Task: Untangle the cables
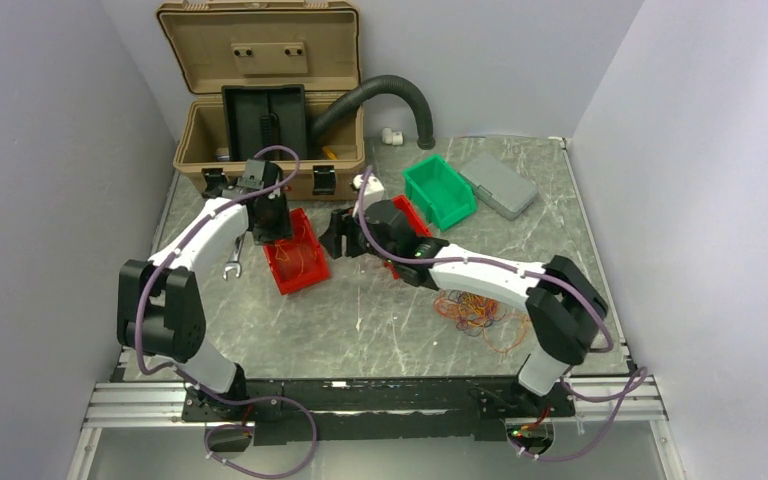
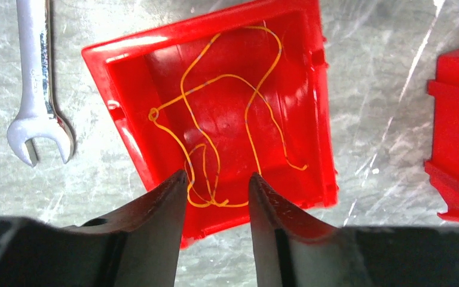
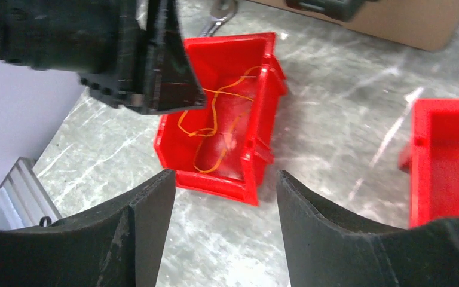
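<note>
A tangle of thin orange, yellow, red and dark cables (image 1: 475,310) lies on the table under my right forearm. A few loose yellow-orange cables (image 2: 233,76) (image 3: 215,104) lie inside a red bin (image 1: 282,275) (image 2: 113,51) (image 3: 215,179). My left gripper (image 1: 272,225) (image 2: 218,174) hangs open above that bin's far left part, with nothing between its fingers. My right gripper (image 1: 338,235) (image 3: 224,173) stands open over bare table to the right of the bin, pointing at it, and holds nothing.
A silver wrench (image 1: 232,262) (image 2: 39,78) lies left of the bin. A second red bin (image 1: 412,215) (image 3: 448,161) sits under the right wrist. Behind are a green bin (image 1: 440,190), a grey box (image 1: 498,185), an open tan case (image 1: 260,100) and a black hose (image 1: 390,95).
</note>
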